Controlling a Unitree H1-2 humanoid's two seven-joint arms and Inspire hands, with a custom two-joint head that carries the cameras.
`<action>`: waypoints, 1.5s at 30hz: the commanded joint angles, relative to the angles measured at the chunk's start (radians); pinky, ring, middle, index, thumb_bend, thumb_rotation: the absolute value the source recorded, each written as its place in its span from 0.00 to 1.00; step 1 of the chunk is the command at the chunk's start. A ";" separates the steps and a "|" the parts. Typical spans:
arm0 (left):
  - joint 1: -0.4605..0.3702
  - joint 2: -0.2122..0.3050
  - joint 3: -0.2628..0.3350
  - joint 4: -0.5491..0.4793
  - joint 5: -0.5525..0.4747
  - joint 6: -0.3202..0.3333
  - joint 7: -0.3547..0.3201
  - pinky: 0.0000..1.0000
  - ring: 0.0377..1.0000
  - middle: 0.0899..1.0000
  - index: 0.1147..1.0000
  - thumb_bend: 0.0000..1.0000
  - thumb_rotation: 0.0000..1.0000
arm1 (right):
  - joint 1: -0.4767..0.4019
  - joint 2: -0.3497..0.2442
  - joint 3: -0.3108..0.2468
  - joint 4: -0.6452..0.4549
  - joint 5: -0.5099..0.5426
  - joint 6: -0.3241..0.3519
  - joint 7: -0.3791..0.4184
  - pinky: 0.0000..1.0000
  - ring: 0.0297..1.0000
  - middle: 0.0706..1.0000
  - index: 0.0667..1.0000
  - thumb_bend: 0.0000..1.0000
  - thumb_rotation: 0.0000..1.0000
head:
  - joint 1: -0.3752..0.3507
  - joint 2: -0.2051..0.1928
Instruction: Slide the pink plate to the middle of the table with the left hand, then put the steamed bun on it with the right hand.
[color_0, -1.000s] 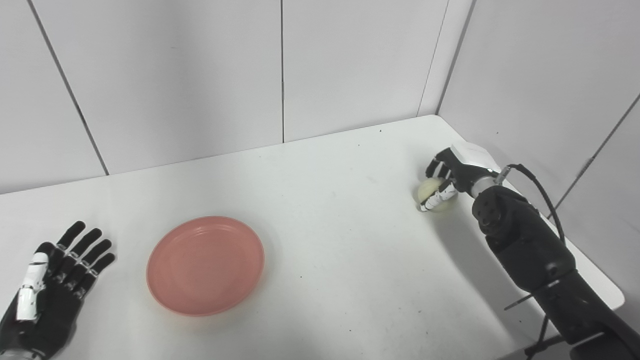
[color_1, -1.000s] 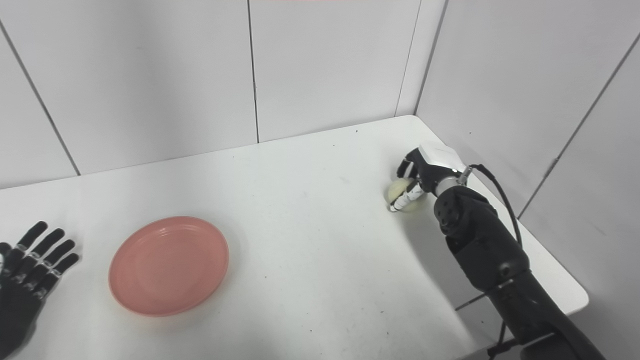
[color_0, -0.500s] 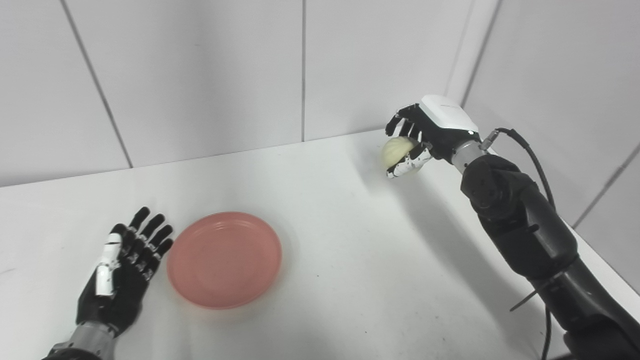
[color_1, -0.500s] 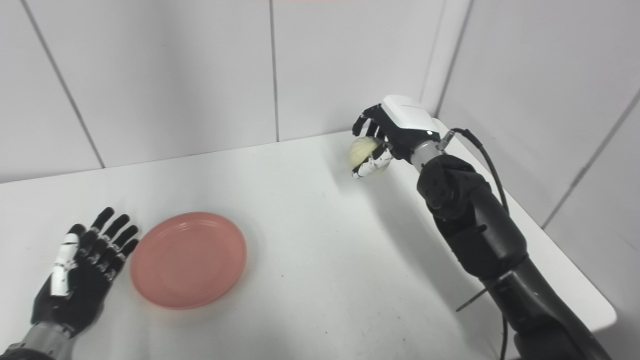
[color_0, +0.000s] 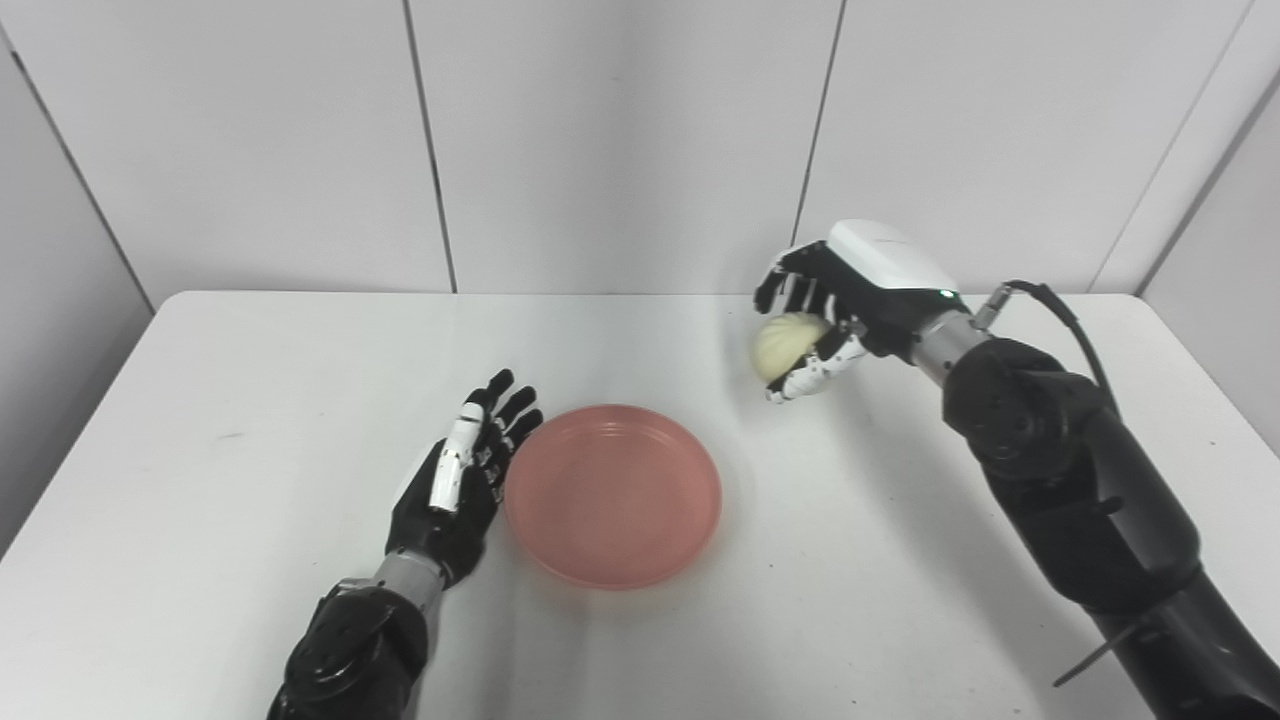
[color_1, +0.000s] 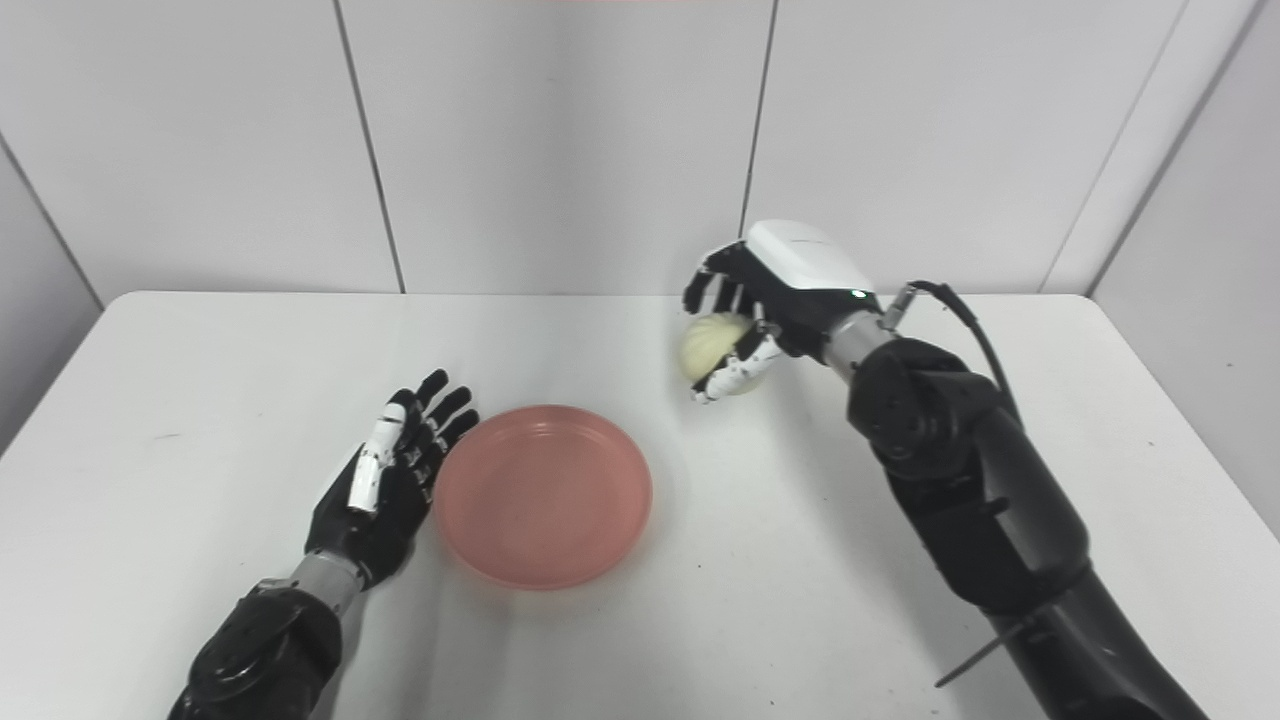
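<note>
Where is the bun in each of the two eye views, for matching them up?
Left eye view: bun right of centre, above mid-height, held in the right robot hand.
Right eye view: bun just right of centre, same height, same grasp.
Shared landmark: the pink plate lies below and left of the bun in both views.

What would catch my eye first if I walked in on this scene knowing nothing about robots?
Probably the pink plate, the only strong colour on the white table, lying near its middle. Then the right hand, raised above the table to the plate's right, its fingers wrapped around a pale steamed bun. The left hand lies open and flat right beside the plate's left rim.
</note>
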 joint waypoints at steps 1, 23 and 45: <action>0.012 -0.014 -0.019 0.048 0.030 0.048 0.018 0.98 0.95 0.94 0.97 0.36 1.00 | -0.061 0.016 0.000 -0.041 0.005 -0.033 0.006 0.29 0.35 0.38 0.50 0.52 0.00 | 0.019 0.008; -0.008 -0.033 -0.027 0.061 0.080 0.030 0.022 0.97 0.94 0.95 0.96 0.38 1.00 | -0.035 0.174 0.094 0.073 0.000 -0.112 0.009 0.37 0.42 0.40 0.50 0.52 0.00 | 0.035 0.054; -0.002 -0.029 -0.030 0.022 0.086 0.062 0.029 0.95 0.93 0.94 0.95 0.38 1.00 | 0.024 0.215 0.168 0.170 -0.067 -0.113 0.034 0.30 0.36 0.36 0.50 0.52 0.00 | 0.034 0.084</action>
